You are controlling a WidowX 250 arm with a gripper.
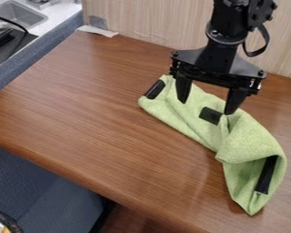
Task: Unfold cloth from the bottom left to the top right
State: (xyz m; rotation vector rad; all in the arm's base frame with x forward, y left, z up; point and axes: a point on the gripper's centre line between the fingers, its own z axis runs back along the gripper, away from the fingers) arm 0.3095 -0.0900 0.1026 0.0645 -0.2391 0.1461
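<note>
Camera view shows the black gripper (207, 107) pointing down over the upper part of the green cloth (251, 141), its two fingers spread well apart with nothing between them but the view of the cloth below. The cloth lies bunched on the right side of the brown wooden table (99, 104), running slantwise from beneath the gripper down to a pointed corner near the table's front edge. Black patches mark its upper left end, its middle and its lower right part. A metal sink (20, 14) sits at the upper left.
</note>
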